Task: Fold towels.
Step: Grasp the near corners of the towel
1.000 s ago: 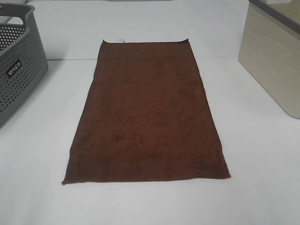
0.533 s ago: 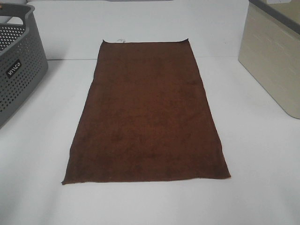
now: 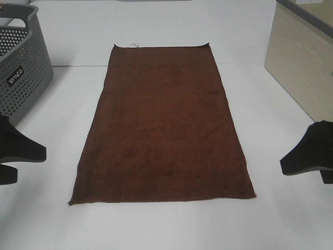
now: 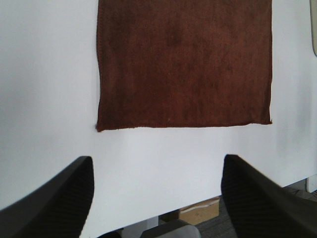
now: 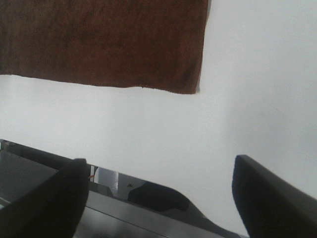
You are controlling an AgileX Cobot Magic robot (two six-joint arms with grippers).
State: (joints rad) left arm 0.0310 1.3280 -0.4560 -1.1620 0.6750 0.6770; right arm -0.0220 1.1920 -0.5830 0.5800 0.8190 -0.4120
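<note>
Nothing was folded yet — the towel (image 3: 162,125) lay flat and full-length in the middle of the table (image 3: 166,229), while the left pincer (image 4: 157,166) and right pincer (image 5: 159,163) hovered spread and empty off its near corners — every fold was left to do

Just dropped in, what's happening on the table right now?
One dark brown towel lies flat and unfolded on the white table. The left gripper and right gripper hover open and empty, one on each side of its near edge, touching nothing. No fold has been started yet.
</note>
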